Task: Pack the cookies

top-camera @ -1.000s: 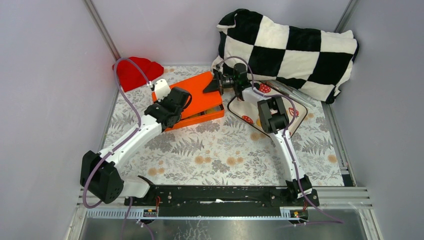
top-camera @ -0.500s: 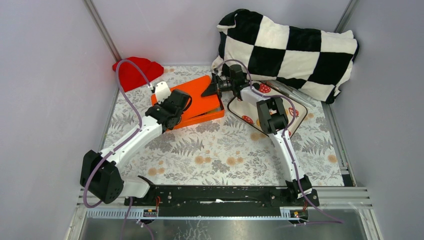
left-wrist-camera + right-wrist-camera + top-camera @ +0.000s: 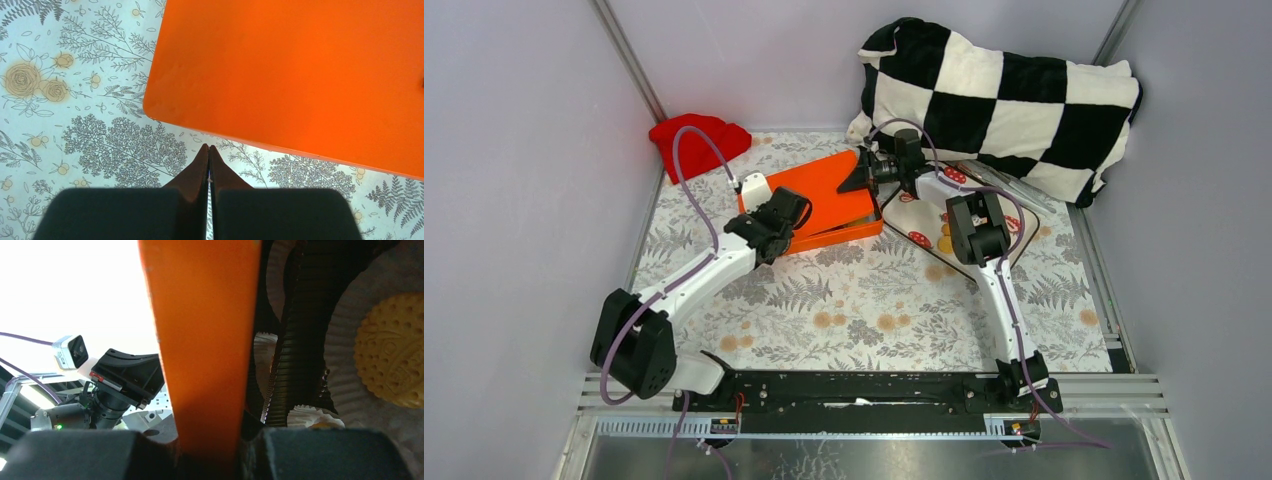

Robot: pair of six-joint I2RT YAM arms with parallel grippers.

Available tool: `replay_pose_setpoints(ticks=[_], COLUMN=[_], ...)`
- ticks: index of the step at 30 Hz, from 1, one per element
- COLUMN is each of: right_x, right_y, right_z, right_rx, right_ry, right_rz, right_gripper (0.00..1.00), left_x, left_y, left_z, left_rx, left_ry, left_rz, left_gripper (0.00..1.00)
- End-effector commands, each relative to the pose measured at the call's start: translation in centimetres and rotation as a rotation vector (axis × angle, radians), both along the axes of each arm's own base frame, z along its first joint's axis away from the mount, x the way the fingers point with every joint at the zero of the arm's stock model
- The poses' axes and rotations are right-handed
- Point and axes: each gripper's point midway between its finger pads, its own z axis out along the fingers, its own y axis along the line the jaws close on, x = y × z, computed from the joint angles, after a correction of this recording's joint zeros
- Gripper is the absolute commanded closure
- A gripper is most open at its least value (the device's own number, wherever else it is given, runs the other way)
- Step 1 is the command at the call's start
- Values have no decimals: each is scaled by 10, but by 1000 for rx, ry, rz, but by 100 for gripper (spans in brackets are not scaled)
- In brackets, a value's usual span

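Cookies [image 3: 392,352] show clearly only in the right wrist view. One golden, dotted disc lies at the right edge of the frame in a white pleated cup [image 3: 345,375]. A sliver of another peeks out at the bottom, also in a cup. Both sit in a ribbed black insert [image 3: 300,340] on the right side of the lid [image 3: 824,195].

In the top view the lid is a flat orange slab just above the frame's centre. It is tilted, with its upper right end raised over the box [image 3: 836,236]. The box's orange front wall, right end and a strip of its inside show along the lid's lower edge.

The right gripper [image 3: 860,173] pinches that raised end. In its own view the lid runs edge-on as a vertical orange band, clamped between the two dark fingers at the bottom of the frame.

The left gripper [image 3: 208,151] has its fingers pressed together and holds nothing. Its tips sit just short of the lid's near edge, close to the rounded corner, over the leaf-printed cloth [image 3: 100,140]. They do not touch the cloth.

A mushroom-print tray [image 3: 921,214] lies just right of the box, partly under the right arm. A black-and-white checked blanket [image 3: 994,90] is piled at the upper right, and a red cloth [image 3: 696,140] lies at the upper left against the wall.
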Motion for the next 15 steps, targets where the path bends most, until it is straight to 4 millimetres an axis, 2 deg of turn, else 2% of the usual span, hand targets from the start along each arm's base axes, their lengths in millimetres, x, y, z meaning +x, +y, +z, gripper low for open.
replay_pose_setpoints(ticks=[1, 9, 15], right_x=[16, 9, 7], right_y=[-26, -43, -63], right_z=[12, 50, 50], right_rx=[-6, 140, 197], right_ry=[-16, -24, 12], right_rz=[-70, -76, -98], right_gripper=[100, 100, 100], left_x=[9, 10, 13], left_y=[-2, -6, -9], left_z=[-4, 0, -1], left_rx=[-14, -22, -28], left_ry=[-19, -20, -12], left_rz=[5, -11, -22], left_gripper=[100, 100, 100])
